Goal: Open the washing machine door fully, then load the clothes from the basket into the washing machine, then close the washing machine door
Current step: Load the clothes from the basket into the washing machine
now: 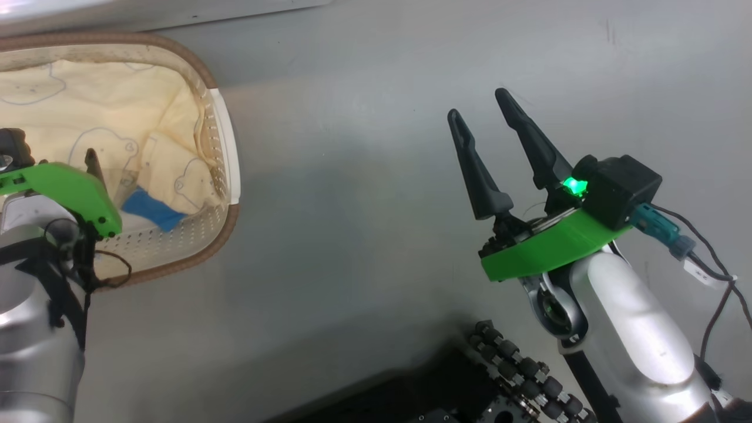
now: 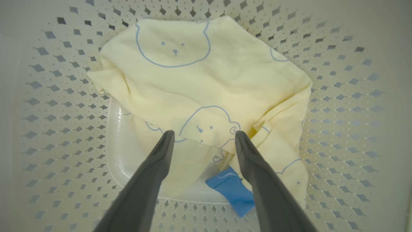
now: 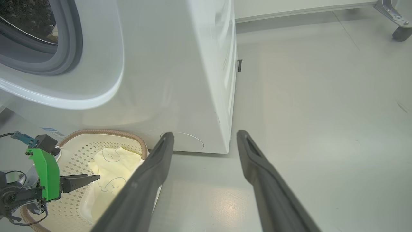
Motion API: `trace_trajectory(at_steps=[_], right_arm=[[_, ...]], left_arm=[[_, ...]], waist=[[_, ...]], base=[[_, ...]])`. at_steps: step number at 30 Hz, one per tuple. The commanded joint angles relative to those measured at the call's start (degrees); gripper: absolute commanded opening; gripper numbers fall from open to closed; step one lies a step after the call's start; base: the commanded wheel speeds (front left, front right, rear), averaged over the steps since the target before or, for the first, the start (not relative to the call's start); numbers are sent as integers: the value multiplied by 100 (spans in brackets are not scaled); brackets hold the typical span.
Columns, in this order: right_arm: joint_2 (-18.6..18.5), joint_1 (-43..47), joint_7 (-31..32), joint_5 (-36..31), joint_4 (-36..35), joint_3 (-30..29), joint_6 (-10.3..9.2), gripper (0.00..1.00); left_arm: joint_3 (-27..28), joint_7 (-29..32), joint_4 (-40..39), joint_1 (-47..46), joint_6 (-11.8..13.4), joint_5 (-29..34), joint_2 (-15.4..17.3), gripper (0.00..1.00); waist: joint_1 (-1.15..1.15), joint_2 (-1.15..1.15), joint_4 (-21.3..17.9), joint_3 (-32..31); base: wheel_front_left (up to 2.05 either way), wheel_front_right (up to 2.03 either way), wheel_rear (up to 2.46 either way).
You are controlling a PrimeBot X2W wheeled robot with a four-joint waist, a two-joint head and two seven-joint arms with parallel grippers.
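The cream basket (image 1: 226, 141) with its brown rim stands on the floor at the left. Inside it lie the pale yellow clothes (image 2: 206, 74) with blue bear outlines and a blue patch (image 2: 233, 190). My left gripper (image 2: 204, 133) is open, its fingers pointing down into the basket just above the fabric, with nothing between them. My right gripper (image 1: 479, 104) hangs open and empty over bare floor to the right. In the right wrist view the white washing machine (image 3: 180, 80) stands behind the basket (image 3: 106, 132), its drum opening (image 3: 29, 29) uncovered. The washing machine door is out of view.
My own dark wheeled base (image 1: 511, 376) sits at the bottom of the head view. A caster of a metal frame (image 3: 400, 32) stands far off on the grey floor (image 3: 322, 112) beside the machine. The frame's pale lower edge runs behind.
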Motion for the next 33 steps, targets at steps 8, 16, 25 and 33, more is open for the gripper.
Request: trace_trajectory(at_steps=[8,16,25,33], right_arm=[[-56,-3,-37,49,-228,171,10,100],[-56,-39,-37,101,-302,221,10,100],[-56,-64,-37,119,-330,257,10,100],[-56,-77,-37,165,-387,288,10,100]], left_arm=[[64,-8,247,-241,71,-9,399,100],[4,-9,461,-488,108,12,619,100],[-54,-6,653,-666,192,10,777,100],[-123,21,740,-885,206,14,940,100]], waist=[[-1,0,-76,357],[-1,0,-157,631],[-1,0,-194,766],[-1,0,-292,922]], base=[[0,0,0],[0,0,0],[0,0,0],[0,0,0]])
